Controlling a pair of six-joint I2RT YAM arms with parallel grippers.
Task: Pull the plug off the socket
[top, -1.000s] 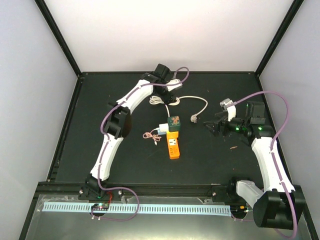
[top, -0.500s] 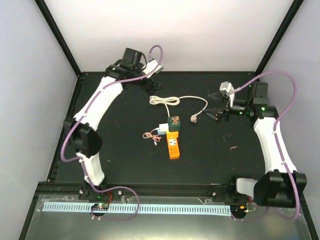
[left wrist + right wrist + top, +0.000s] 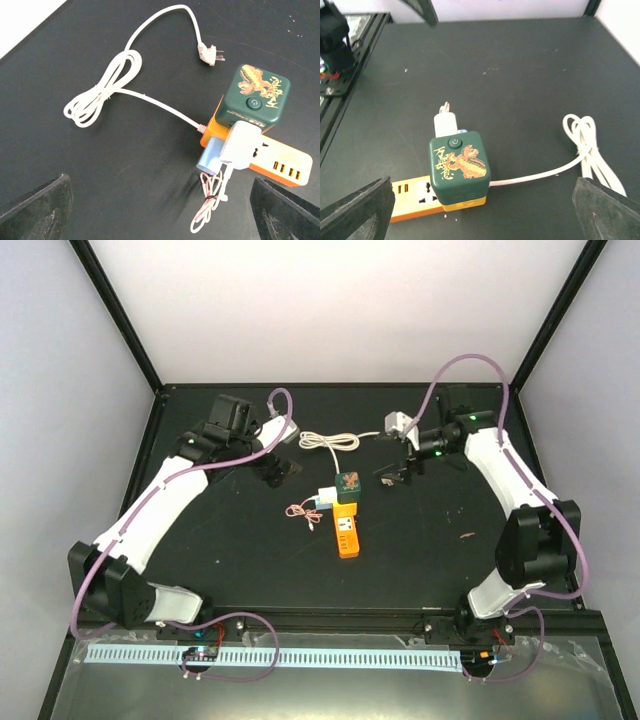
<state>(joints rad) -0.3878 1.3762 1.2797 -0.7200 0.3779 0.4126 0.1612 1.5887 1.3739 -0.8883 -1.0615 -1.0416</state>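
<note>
Both your arms have swung in toward the socket (image 3: 347, 533) over the last half second. The left arm (image 3: 160, 498) has dropped back from the far edge, and the right arm (image 3: 505, 468) has reached left across the mat. Socket, cube and plug have not shifted.

You are working on a black mat (image 3: 200, 570) inside pale walls (image 3: 50, 440), with black posts (image 3: 117, 315) rising at the corners beyond the socket. Open mat runs left, right and near of the socket, out to a black rail (image 3: 330, 612). A white perforated strip (image 3: 300, 656) lies past that rail.

Your left gripper (image 3: 277, 466) hangs left of and beyond the socket, its fingers (image 3: 35, 202) spread wide. Your right gripper (image 3: 395, 472) hangs right of and beyond it, near the cube, its fingers (image 3: 607, 212) also wide apart.

A cream cord (image 3: 119, 90) leaves the socket's far end, gathers into a loose coil and ends in a pronged tip (image 3: 211, 54) on the mat beyond. The orange socket lies flat, running near to far. A green cube (image 3: 349, 485) sits on its far end. The white plug (image 3: 240, 145) presses against the cube's left side, over the socket; you cannot tell which of the two it is seated in. A thin pink wire (image 3: 299, 511) lies curled just left of the socket. A speck (image 3: 467, 535) lies well to the right.
</note>
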